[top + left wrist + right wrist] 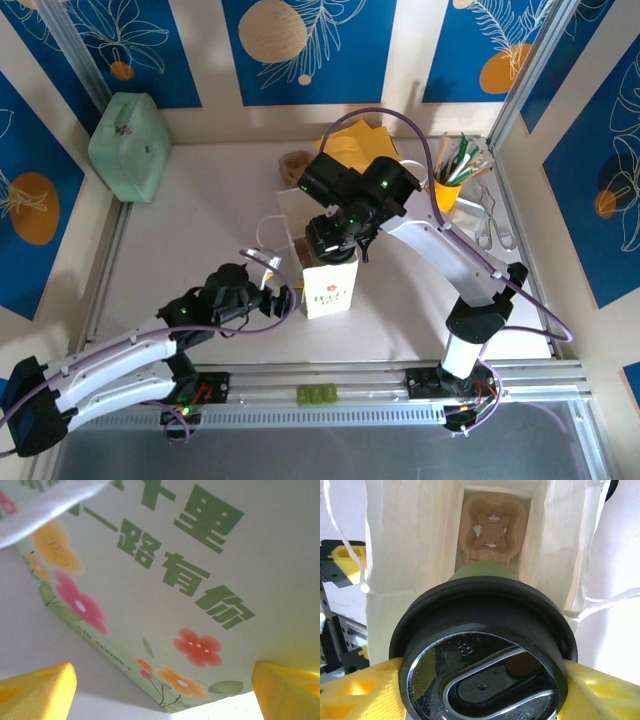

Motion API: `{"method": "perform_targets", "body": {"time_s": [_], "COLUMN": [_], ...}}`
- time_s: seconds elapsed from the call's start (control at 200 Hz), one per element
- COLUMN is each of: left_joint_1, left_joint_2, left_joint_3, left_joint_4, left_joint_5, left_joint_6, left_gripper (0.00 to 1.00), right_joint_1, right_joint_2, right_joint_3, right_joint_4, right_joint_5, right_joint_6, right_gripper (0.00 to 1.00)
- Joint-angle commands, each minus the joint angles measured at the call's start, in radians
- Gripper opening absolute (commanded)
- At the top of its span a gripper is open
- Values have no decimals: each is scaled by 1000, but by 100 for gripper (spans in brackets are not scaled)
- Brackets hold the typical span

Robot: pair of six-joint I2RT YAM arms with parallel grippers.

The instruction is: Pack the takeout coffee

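The takeout coffee [485,650] is a cup with a round black lid and a light-green side, and my right gripper [482,692] is shut on it. A yellow finger presses each side of the lid. It hangs over the open mouth of a white paper bag [328,288], where a brown pulp cup carrier [494,527] lies on the bottom. My right gripper [338,245] sits right above the bag's top. My left gripper [282,300] is open at the bag's left side. Its yellow fingertips [37,690] stand wide apart before the bag's printed face [200,580].
A mint-green box [128,145] stands at the back left. Behind the bag are yellow paper [355,140] and a brown pulp cup [296,165] carrier. A yellow cup of straws and sticks [450,185] and metal tongs [487,225] are at the back right.
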Motion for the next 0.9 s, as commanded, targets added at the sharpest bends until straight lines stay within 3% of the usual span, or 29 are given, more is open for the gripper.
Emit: {"method": "perform_targets", "body": {"time_s": [0.0,0.27,0.65,0.895], "left_joint_1": [-43,-64,-62,-62], "left_joint_2": [39,37,-114,-229], "left_joint_3": [3,6,18,-5], "left_joint_4": [80,58,-138,-164], "left_joint_5": [-25,-45,-79,-66], "left_joint_6": [48,90,171,179], "left_gripper": [91,91,93,94], "right_joint_1": [-10,-11,-18,-30], "right_joint_2": [17,64,177,209], "right_joint_3": [24,75,150,143], "right_joint_4": [-16,-42,-124,-145], "right_joint_5": [-39,-67,-55,-64], "right_joint_6": [-18,-64,-147,-170], "right_gripper": [66,65,65,65]}}
